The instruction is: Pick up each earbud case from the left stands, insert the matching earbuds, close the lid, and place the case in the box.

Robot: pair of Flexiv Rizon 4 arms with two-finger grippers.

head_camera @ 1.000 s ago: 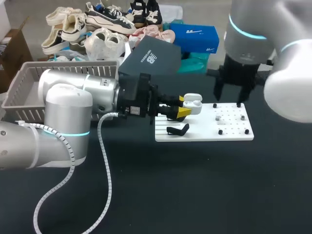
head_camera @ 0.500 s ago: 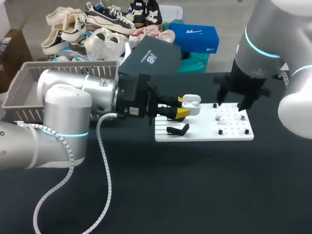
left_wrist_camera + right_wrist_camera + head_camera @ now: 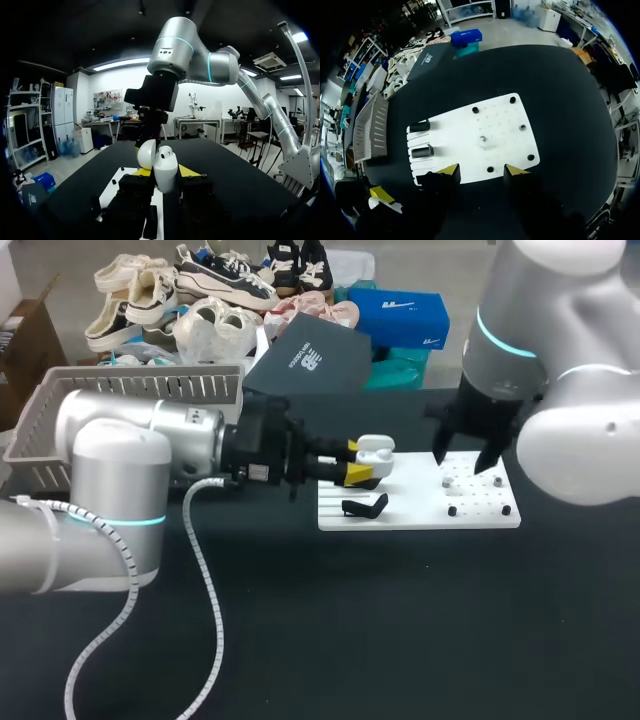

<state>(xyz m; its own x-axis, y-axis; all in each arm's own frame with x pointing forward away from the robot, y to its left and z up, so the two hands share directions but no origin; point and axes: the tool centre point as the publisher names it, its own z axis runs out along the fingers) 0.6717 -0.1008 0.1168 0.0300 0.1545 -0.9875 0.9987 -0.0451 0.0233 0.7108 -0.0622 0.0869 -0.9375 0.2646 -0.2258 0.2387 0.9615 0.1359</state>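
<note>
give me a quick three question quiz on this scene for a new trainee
1. True or false: the left tool is shut on the white earbud case.
2. The case's lid is: A open, B closed, C detached and lying on the table.
3. In one word, how do the fingers of the right tool stand above the white board?

Key: 1 true; 2 A; 3 open.
</note>
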